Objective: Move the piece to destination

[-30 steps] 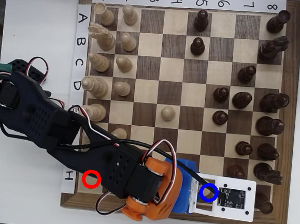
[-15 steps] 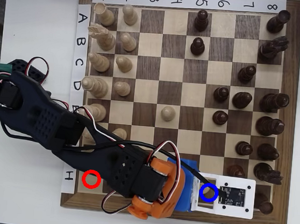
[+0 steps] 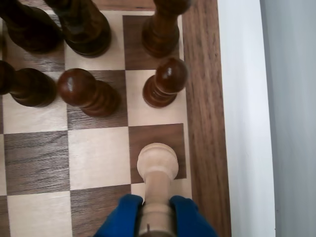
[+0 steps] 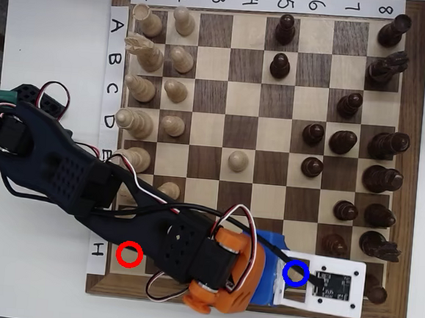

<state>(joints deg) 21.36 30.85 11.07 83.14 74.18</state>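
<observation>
Seen from overhead, the black, orange-jointed robot arm [image 4: 85,186] reached from the left across the wooden chessboard [image 4: 257,151], which lay on a white counter [image 4: 53,36]. Pale cream wooden pieces [image 4: 141,87] stood in the two columns at the board's left edge, with one lone pale pawn [image 4: 237,160] farther in toward the middle. A red ring [image 4: 129,254] marked a square near the lower left corner, partly beside the arm's black link. To the right, past the orange servo and blue jaw covers, a blue ring [image 4: 295,273] marked the dark brown destination square in the bottom row, just at the edge of the white camera mount [image 4: 335,285]. Dark brown pieces [image 4: 379,143] crowded the right side.

In the wrist view, the blue-padded jaws [image 3: 157,217] were clamped on the stem of the small pale cream round-topped piece [image 3: 157,165], one pad on each side. The piece's wide base lay over a dark brown square in the board's last column, beside the wooden border. Whether its base touched the board could not be told. Dark brown turned pawns [image 3: 165,81] stood on squares just beyond it.
</observation>
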